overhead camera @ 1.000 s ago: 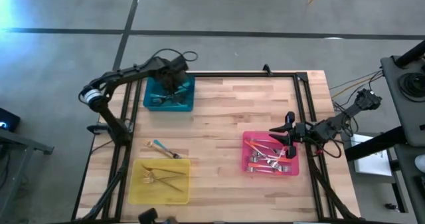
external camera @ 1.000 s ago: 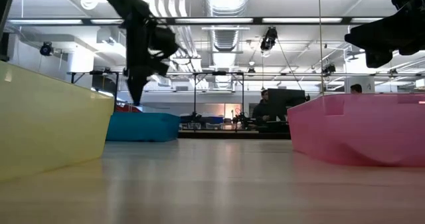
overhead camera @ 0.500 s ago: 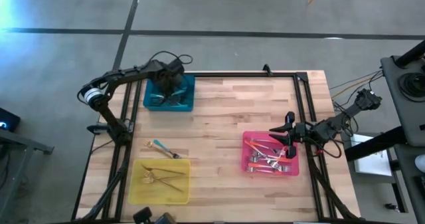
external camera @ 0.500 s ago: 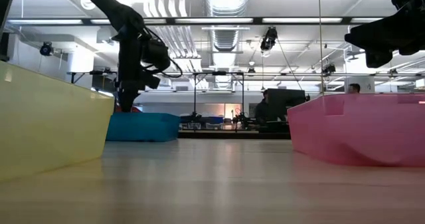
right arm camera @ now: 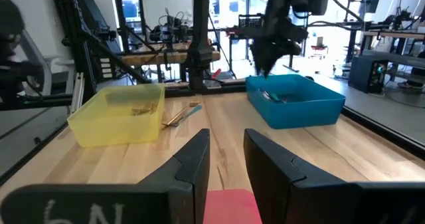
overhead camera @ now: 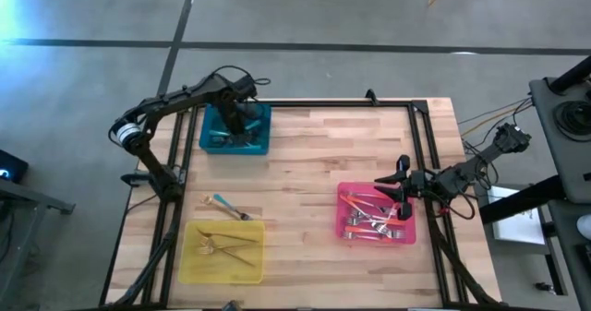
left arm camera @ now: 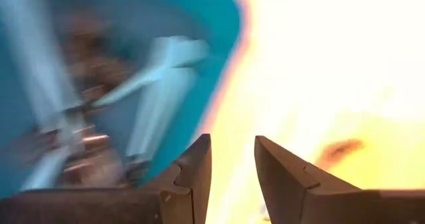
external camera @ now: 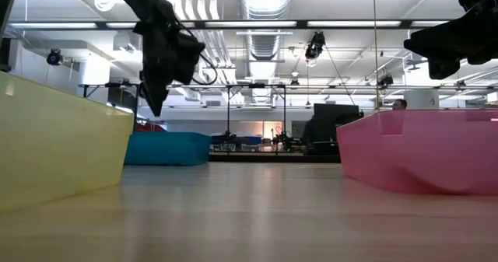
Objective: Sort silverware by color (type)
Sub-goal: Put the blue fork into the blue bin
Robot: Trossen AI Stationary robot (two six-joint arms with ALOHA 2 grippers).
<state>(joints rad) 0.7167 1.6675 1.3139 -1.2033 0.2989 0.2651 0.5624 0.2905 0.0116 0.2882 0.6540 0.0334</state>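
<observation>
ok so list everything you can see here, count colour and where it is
table: one, light wood with a black frame, centre of the high view
teal tray: one, far left corner, teal-handled forks inside, count unclear
pink tray: one, right side, a pile of orange-handled forks inside
yellow tray: one, near left corner, a few gold forks inside
loose forks: two or so, one teal-handled and one gold, on the wood just beyond the yellow tray
left gripper: one, dark, above the teal tray, fingers apart with nothing between them
right gripper: one, dark, at the pink tray's far edge, fingers apart and empty
</observation>
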